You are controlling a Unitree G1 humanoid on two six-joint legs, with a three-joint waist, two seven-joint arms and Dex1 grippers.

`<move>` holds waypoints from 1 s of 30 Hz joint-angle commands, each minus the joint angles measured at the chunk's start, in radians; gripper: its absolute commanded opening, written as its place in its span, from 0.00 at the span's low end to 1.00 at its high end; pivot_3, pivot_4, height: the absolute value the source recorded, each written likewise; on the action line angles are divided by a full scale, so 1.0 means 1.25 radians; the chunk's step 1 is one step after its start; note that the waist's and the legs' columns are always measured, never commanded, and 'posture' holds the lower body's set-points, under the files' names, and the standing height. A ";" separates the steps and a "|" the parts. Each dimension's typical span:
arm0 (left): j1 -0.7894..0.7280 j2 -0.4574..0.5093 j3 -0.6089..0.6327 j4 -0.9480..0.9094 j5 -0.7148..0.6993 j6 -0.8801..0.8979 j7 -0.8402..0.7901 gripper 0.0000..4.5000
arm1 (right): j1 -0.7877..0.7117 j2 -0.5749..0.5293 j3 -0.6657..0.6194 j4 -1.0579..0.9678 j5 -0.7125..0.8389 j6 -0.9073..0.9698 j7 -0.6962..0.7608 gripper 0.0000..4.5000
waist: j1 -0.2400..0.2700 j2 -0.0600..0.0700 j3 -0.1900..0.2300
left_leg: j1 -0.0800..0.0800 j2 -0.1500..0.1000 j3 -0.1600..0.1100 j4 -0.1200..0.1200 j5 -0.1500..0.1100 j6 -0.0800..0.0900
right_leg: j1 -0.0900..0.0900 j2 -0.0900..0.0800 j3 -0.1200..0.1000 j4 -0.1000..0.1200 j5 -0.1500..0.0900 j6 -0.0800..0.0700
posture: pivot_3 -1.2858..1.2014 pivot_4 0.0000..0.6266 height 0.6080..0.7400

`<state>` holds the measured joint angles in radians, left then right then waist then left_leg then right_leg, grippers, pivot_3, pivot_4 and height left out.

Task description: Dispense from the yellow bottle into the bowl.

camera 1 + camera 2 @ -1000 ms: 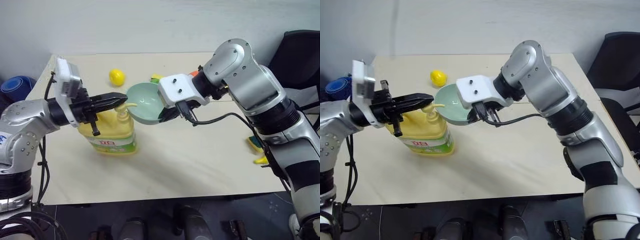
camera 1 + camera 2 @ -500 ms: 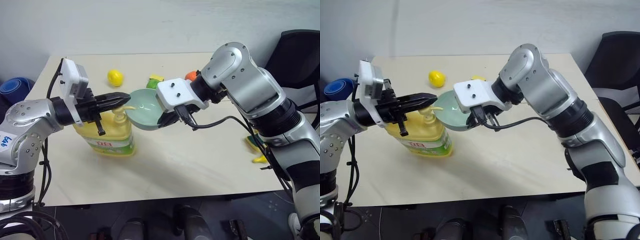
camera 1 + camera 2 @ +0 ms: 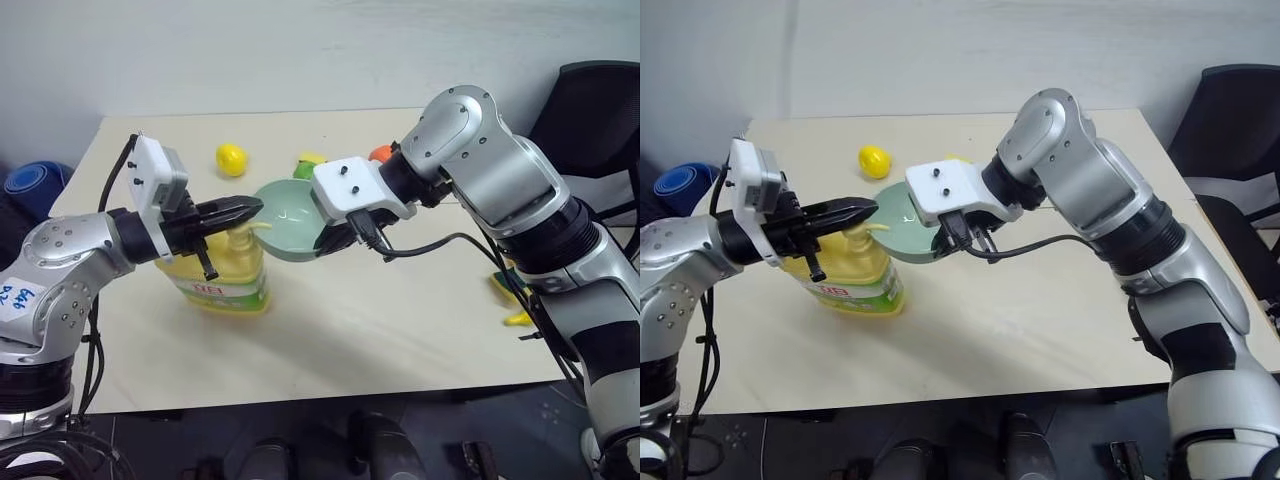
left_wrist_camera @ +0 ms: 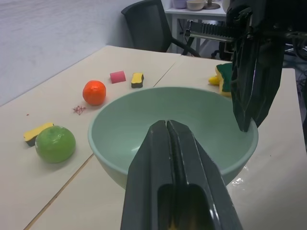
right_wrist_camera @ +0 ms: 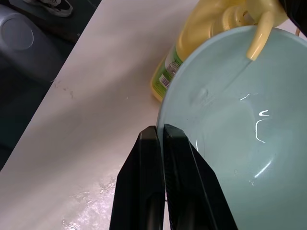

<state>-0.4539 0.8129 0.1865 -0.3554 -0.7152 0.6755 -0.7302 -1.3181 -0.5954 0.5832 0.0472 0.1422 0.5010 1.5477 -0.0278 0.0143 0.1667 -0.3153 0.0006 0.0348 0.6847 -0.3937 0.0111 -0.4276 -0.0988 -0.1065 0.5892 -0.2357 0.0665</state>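
Left eye view shows the large pale-yellow plastic bottle (image 3: 222, 272) with a green-and-white label standing on the beige surface (image 3: 400, 330), toward its left edge. The left gripper (image 3: 250, 206) has its two black fingers pressed together with nothing between them, and their tips lie over the bottle's pump top. Whether they press on the pump or only rest just above it cannot be told.

The small round pale mint-green bowl (image 3: 290, 218) is held off the surface, tilted, just beside the bottle's pump on the side toward the surface's middle. The pump's curved yellow spout (image 5: 257, 36) reaches over the bowl's rim. The right gripper (image 5: 160, 143) is closed on that rim, one finger inside the bowl and one outside, as the right wrist view shows. The bowl's inside looks wet and glossy; whether any yellow liquid lies in it cannot be told.

Near the surface's far edge sits a small yellow lemon (image 3: 231, 158). Behind the bowl, toward the far edge, lie a round green fruit (image 4: 55, 143), an orange fruit (image 4: 94, 92), a small pink block (image 4: 117, 76) and a yellow piece (image 4: 137, 79). Close to the right edge rests a yellow-and-green sponge (image 3: 507, 287).
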 commanded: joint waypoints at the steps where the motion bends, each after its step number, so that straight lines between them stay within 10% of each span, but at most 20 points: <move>1: 0.082 -0.007 -0.099 0.058 0.068 0.040 -0.004 0.01 | -0.005 0.006 -0.012 -0.022 0.011 -0.003 0.046 0.00 | 0.000 0.001 -0.001 | 0.000 0.000 0.000 0.000 0.000 0.000 | 0.000 0.000 0.000 0.000 0.000 0.000 | 0.52 0.24 1.00; 12: -0.021 -0.061 0.169 0.084 -0.103 -0.072 -0.061 0.01 | 0.124 -0.110 -0.071 -0.035 0.002 -0.020 0.014 0.00 | 0.004 -0.005 0.002 | -0.005 0.000 -0.001 0.000 0.000 0.000 | -0.003 0.000 -0.002 -0.002 0.000 0.000 | 0.52 0.24 1.00; 26: 0.498 0.036 0.255 -0.087 -0.008 -0.167 -0.318 0.01 | 0.427 -0.116 -0.134 0.265 -0.099 -0.406 -0.148 0.00 | 0.000 -0.008 0.009 | -0.002 0.001 0.001 -0.001 0.000 -0.002 | -0.002 0.000 -0.002 -0.005 -0.001 -0.001 | 0.52 0.24 1.00; 30: 0.562 -0.021 0.221 -0.076 0.056 -0.241 -0.294 0.13 | 0.501 -0.118 -0.207 0.219 -0.033 -0.467 -0.152 0.24 | 0.006 -0.008 0.009 | -0.002 0.001 0.000 -0.001 0.000 -0.002 | -0.002 0.000 -0.003 -0.005 -0.001 -0.002 | 0.52 0.24 1.00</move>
<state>0.2351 0.8097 0.4748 -0.4404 -0.6887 0.4337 -1.1148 -0.7338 -0.7364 0.3988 0.3780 0.0337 -0.0482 1.3560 -0.0202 0.0047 0.1780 -0.3185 0.0027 0.0344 0.6839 -0.3944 0.0095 -0.4296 -0.0993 -0.1107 0.5831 -0.2367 0.0640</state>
